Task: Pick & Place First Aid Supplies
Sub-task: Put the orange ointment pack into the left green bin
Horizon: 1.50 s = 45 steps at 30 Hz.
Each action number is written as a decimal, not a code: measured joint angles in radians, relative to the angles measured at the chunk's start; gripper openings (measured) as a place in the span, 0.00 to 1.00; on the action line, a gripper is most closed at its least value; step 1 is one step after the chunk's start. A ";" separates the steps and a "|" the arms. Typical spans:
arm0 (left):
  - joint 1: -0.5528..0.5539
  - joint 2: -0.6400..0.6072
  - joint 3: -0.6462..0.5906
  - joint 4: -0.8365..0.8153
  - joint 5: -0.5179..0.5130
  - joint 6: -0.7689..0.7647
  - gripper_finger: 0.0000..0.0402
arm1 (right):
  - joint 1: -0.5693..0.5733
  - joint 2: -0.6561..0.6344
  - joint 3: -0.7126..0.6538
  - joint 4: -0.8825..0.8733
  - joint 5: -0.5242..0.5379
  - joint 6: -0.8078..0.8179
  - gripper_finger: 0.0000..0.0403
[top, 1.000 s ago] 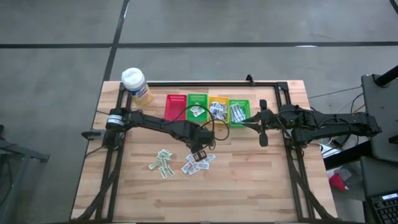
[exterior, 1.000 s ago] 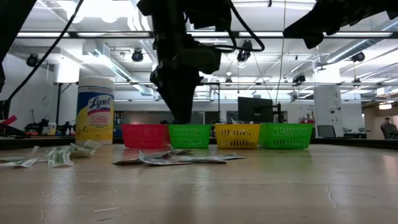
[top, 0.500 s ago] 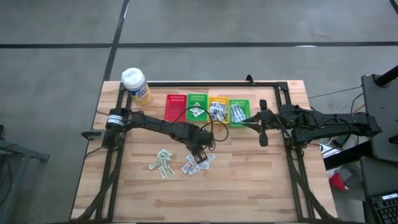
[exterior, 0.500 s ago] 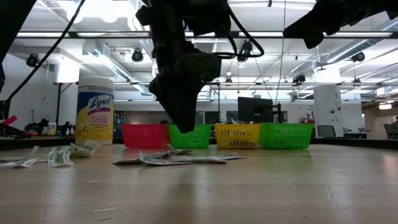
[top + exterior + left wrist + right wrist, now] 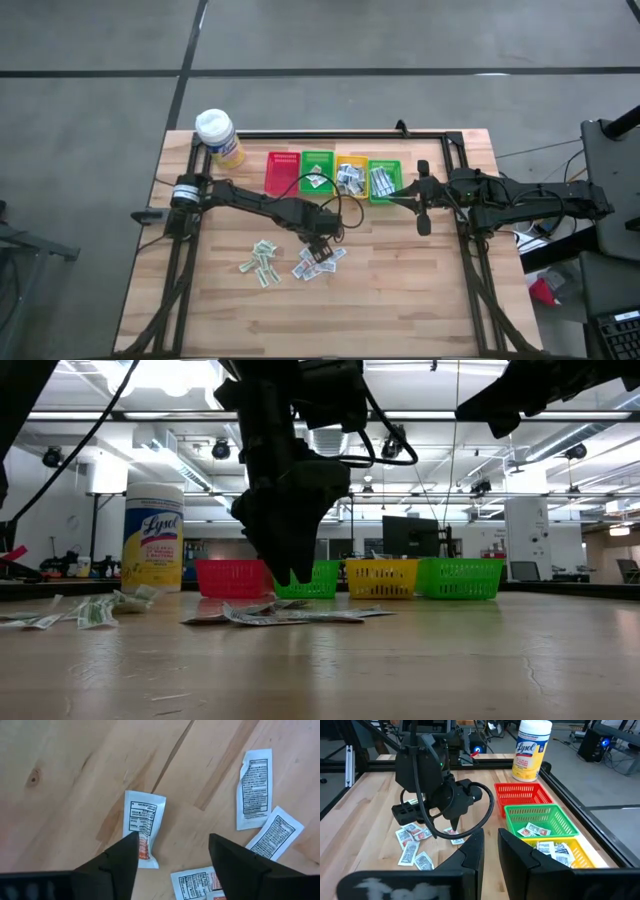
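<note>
Packets [image 5: 143,827] lie flat on the tabletop [image 5: 400,290] beneath the left gripper [image 5: 172,857], its jaws spread; light, thin and limp, they look best pinched at an edge.

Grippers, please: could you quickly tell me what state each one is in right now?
Left gripper: open, empty, over loose packets on the table.
Right gripper: waiting by the baskets, fingers close together, nothing visible between them.
</note>
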 joint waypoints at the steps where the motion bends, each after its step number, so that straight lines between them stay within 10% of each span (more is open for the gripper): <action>1: 0.000 0.000 0.001 0.000 0.000 0.003 0.59 | 0.000 0.000 0.000 0.000 0.000 -0.001 0.13; 31: 0.000 0.072 -0.028 0.003 -0.160 0.051 0.60 | 0.000 0.000 0.000 0.000 0.000 0.000 0.13; 45: 0.000 0.093 -0.066 0.051 -0.195 0.061 0.17 | 0.000 0.000 0.000 0.000 0.000 0.001 0.13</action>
